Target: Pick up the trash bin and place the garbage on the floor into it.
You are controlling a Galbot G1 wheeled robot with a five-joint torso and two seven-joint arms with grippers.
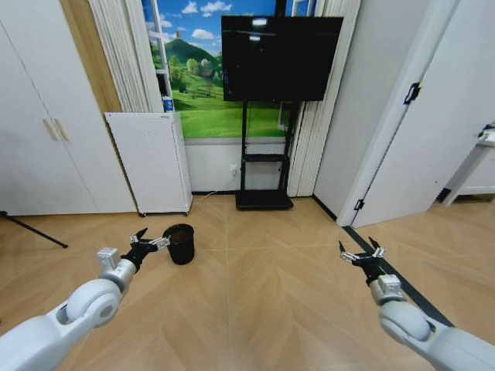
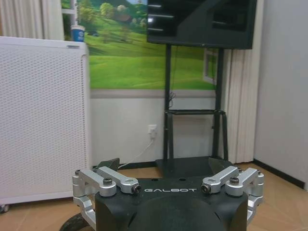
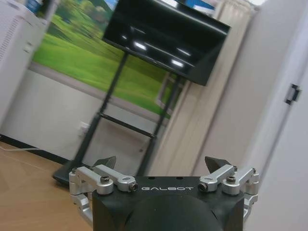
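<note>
The trash bin (image 1: 180,243), a small black round basket, stands on the wooden floor just in front of the white appliance. My left gripper (image 1: 152,238) hovers open right beside the bin's left rim, apart from it. In the left wrist view a dark curve of the trash bin (image 2: 73,223) peeks out beneath the left gripper (image 2: 166,168). My right gripper (image 1: 361,253) hangs open over bare floor at the right, far from the bin; the right wrist view shows the right gripper (image 3: 162,162) with its fingers spread and nothing between them. The garbage is out of view.
A tall white perforated appliance (image 1: 151,162) stands against the wall behind the bin. A TV (image 1: 280,58) on a black stand (image 1: 264,199) is beside it. White cupboards line the left; a black tripod leg (image 1: 32,230) crosses the floor there. A white door (image 1: 433,116) stands right.
</note>
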